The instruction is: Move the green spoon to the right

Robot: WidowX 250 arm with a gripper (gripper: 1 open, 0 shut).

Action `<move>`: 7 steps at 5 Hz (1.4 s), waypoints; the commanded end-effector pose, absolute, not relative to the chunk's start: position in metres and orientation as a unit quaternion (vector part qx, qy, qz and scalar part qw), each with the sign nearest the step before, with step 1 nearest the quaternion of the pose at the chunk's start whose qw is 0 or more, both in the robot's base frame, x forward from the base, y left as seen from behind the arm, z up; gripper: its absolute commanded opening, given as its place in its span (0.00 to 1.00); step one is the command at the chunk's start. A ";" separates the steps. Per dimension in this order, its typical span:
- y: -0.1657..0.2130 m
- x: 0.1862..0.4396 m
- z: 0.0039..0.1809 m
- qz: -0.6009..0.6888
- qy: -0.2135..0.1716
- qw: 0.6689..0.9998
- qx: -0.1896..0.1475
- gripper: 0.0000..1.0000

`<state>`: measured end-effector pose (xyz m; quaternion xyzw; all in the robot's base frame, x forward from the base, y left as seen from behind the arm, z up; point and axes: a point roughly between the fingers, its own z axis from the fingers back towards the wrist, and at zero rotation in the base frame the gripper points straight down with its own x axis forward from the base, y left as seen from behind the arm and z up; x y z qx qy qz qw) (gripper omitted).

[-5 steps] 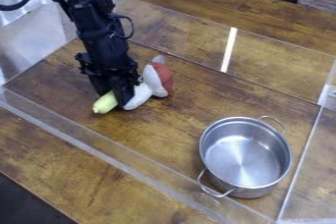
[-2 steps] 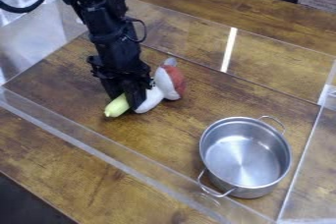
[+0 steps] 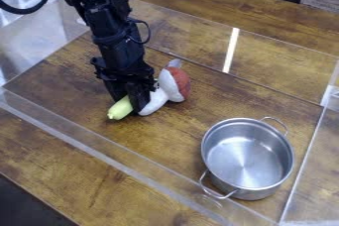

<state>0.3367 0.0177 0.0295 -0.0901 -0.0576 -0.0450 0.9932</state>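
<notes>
1. The green spoon lies low on the wooden table, touching the mushroom toy.
2. The gripper is clenched on the spoon's handle.
3. Slide rightward, clearing the steel pot.

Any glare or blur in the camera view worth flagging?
Camera view: a bright vertical glare streak on the wooden table; the steel pot shows soft highlights; the pincer and green spoon look soft and low-resolution, with edges hard to separate.
</notes>
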 end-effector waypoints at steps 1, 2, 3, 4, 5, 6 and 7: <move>0.001 0.338 0.034 -0.080 -0.060 0.991 -0.091 0.00; -0.001 0.338 0.033 -0.086 -0.057 0.990 -0.092 0.00; -0.002 0.337 0.032 -0.088 -0.054 0.990 -0.092 0.00; -0.003 0.336 0.031 -0.090 -0.051 0.990 -0.091 0.00; -0.005 0.332 0.031 -0.084 -0.038 0.992 -0.092 0.00; -0.008 0.329 0.031 -0.078 -0.026 0.992 -0.093 0.00; -0.009 0.326 0.031 -0.075 -0.016 0.993 -0.093 0.00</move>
